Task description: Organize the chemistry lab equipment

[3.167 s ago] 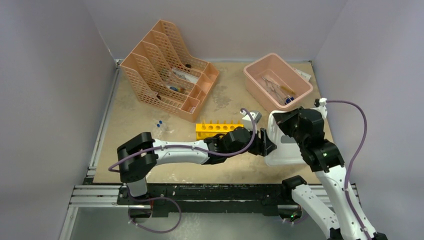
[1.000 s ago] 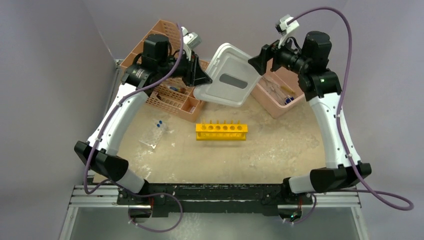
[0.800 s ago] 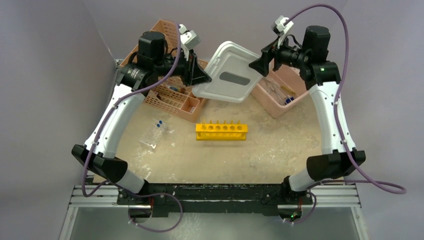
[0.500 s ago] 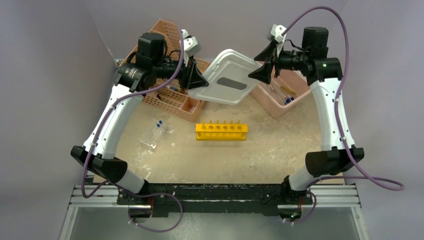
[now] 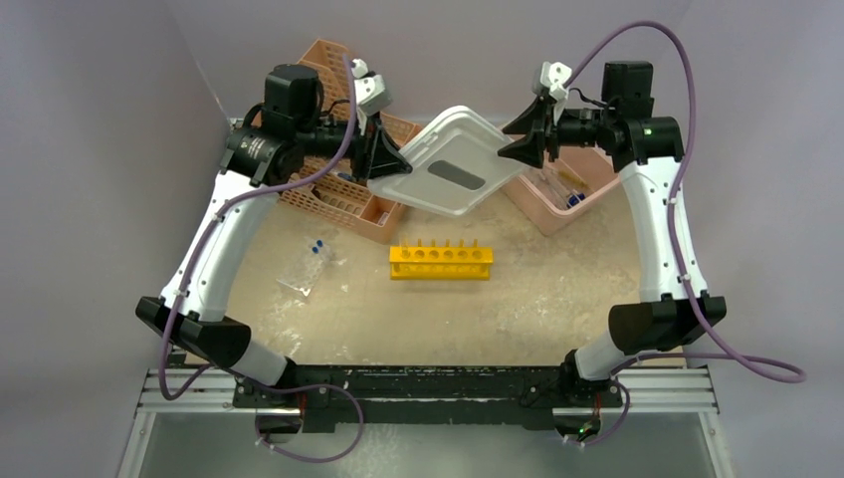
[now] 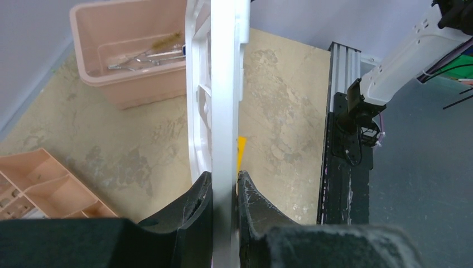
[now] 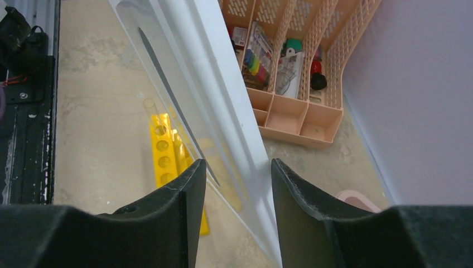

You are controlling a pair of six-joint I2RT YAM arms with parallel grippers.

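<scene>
Well, the lid (image 5: 453,174) is up in the air now, held by my left gripper over the far middle of the table (image 5: 557,299). A few seconds ago it lay low at the near right with both arms crouched over it. In the last second it has barely travelled, only tipping and turning a little.

My left gripper (image 5: 383,159) is clamped hard on the lid's left edge; the left wrist view shows both fingers pressed against the rim. My right gripper (image 5: 520,141) meets the right corner. Its fingers stand fairly wide with the rim running between them, and I cannot tell whether they truly pinch it.

The tub (image 5: 587,204) sits open at the far right, with metal tools (image 6: 148,56) lying inside. The organizer (image 5: 338,194) is at the far left.

None of this has moved the equipment. The rack (image 5: 441,262) stands at the centre, below the lid, one clear tube standing in the hole at its left end. The other tubes (image 5: 311,261) lie loose on the left, near the organizer. So I judge the sorting itself has hardly begun: the lid must be put somewhere first, and the rack and tubes wait untouched.
</scene>
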